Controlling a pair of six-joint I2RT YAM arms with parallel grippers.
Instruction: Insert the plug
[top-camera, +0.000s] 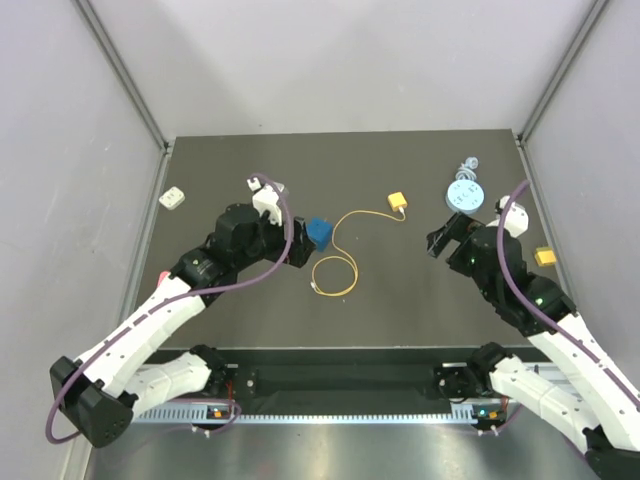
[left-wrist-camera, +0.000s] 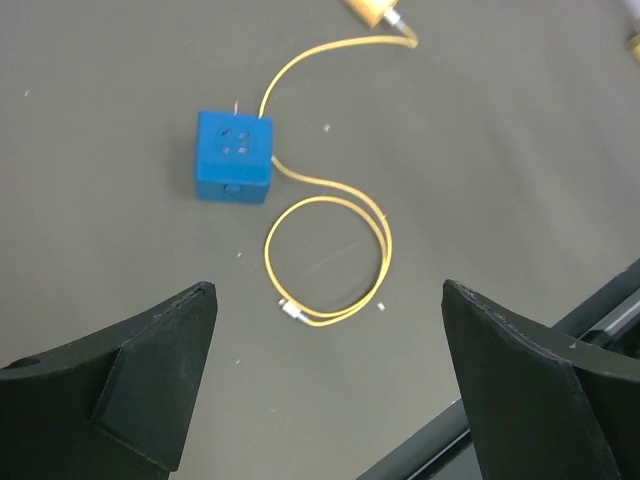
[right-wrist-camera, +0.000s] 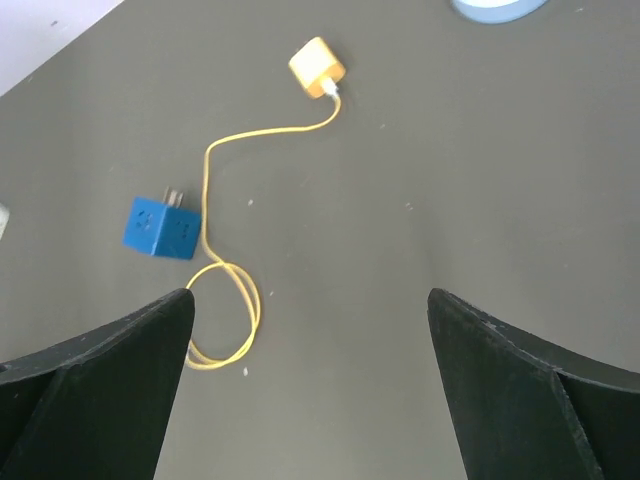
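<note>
The plug (top-camera: 397, 202) is a small yellow block lying flat on the dark table, right of centre; the right wrist view shows it at the top (right-wrist-camera: 317, 68), and the left wrist view cuts it off at the top edge (left-wrist-camera: 375, 8). Its thin yellow cable (top-camera: 335, 275) curls into a loop and ends in a small silver tip (left-wrist-camera: 290, 311). A blue cube socket (top-camera: 319, 233) (left-wrist-camera: 233, 157) (right-wrist-camera: 162, 228) sits beside the cable. My left gripper (top-camera: 293, 250) (left-wrist-camera: 327, 295) hovers open just left of the cube. My right gripper (top-camera: 438, 240) (right-wrist-camera: 310, 295) is open too, right of the plug, holding nothing.
A light blue round disc (top-camera: 464, 195) and a white coiled cord (top-camera: 467, 165) lie at the back right. A second yellow block (top-camera: 545, 257) with no cable sits by the right wall. A small white piece (top-camera: 173, 198) lies far left. Grey walls enclose three sides.
</note>
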